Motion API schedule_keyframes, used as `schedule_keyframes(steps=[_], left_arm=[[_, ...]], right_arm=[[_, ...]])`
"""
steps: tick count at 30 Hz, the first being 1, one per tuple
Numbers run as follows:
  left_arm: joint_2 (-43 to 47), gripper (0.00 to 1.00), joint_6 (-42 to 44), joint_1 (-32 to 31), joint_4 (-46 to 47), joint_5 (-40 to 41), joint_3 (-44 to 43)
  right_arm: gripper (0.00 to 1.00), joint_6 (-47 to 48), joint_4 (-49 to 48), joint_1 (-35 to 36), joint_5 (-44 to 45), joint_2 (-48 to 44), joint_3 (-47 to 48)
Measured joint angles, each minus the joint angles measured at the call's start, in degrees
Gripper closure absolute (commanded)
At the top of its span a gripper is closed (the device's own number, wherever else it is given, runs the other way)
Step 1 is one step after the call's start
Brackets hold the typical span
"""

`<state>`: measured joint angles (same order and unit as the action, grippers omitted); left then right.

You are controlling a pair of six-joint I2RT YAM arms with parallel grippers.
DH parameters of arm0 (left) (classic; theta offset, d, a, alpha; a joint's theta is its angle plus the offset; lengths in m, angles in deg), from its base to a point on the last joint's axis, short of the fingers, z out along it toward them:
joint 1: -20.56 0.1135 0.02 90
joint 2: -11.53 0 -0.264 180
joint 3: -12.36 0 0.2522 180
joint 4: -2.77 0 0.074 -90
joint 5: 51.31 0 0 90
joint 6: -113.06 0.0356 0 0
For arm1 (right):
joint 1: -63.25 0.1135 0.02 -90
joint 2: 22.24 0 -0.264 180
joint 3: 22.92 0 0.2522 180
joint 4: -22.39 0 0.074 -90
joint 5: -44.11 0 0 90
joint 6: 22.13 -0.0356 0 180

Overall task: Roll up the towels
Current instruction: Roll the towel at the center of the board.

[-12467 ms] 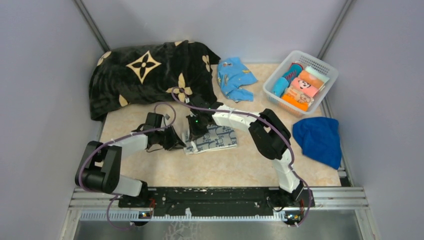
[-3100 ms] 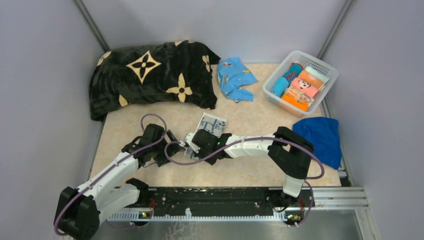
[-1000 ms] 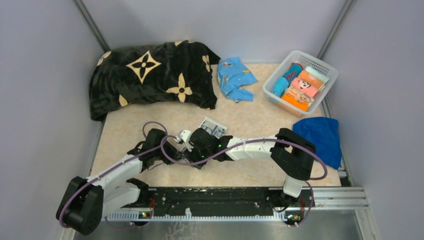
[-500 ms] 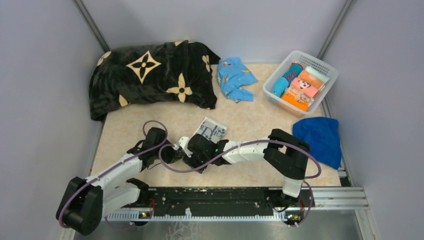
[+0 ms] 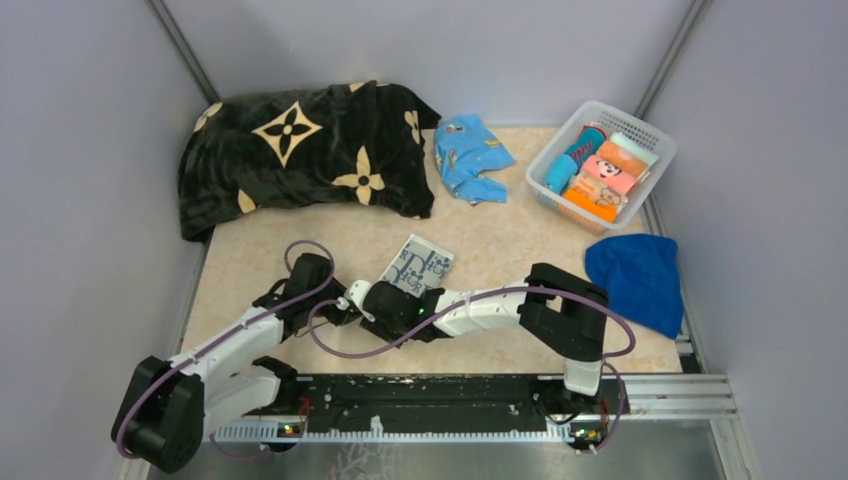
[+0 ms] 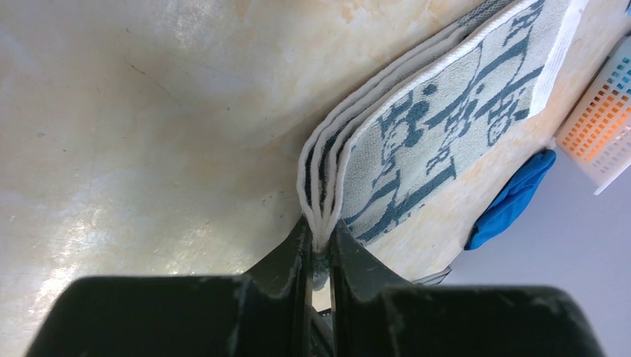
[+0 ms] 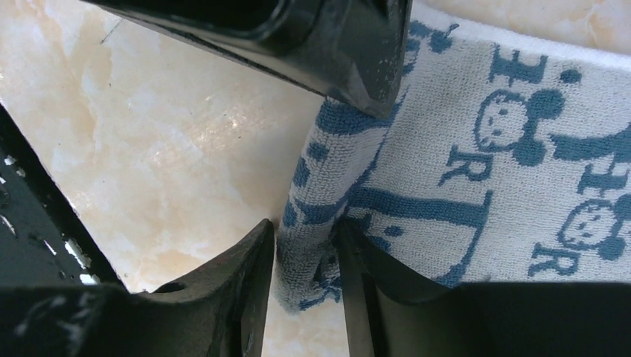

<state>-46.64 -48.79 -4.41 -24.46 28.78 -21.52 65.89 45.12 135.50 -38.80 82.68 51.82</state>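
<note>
Slid nearer now, the right end effector (image 7: 306, 238) is nipping the near corner of the white blue-printed towel (image 5: 420, 265) beside the left end effector (image 6: 318, 230) clamping its stacked edges, its length running far-rightward across the desk (image 5: 290, 250).

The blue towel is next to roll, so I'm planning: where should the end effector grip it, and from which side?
The blue towel lies flat at the table's right edge, so I'd pinch its left border from above, coming from the table's middle: that side looks free, the wall crowds the other.
</note>
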Motion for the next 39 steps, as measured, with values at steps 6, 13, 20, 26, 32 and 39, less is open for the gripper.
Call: schedule_keyframes(steps=[6, 13, 20, 26, 32, 39], left_arm=[[0.3, 0.81, -0.2, 0.0, -0.9, 1.1, -0.4], [0.2, 0.79, 1.2, 0.8, -3.0, 2.7, -2.1], [-2.1, 0.72, 3.3, 1.9, -3.2, 4.4, -3.5], [-3.4, 0.5, 5.9, 2.3, -3.3, 5.2, -5.3], [1.7, 0.34, 9.0, 2.9, -5.9, 6.1, -5.7], [8.8, 0.31, 12.8, 3.0, -11.5, 5.4, -5.6]], right_arm=[[0.76, -0.1, 0.5, -0.2, 0.3, 0.0, 0.3], [0.89, -0.3, -0.1, -4.1, -8.8, -0.4, 0.2], [0.92, -3.3, -2.7, -10.3, -24.6, -1.1, -2.5], [0.92, -9.1, -7.1, -16.2, -38.2, -1.0, -6.5], [0.92, -16.3, -12.9, -21.6, -49.3, 1.7, -8.0], [0.91, -22.5, -16.6, -24.9, -55.6, 5.5, -8.1]])
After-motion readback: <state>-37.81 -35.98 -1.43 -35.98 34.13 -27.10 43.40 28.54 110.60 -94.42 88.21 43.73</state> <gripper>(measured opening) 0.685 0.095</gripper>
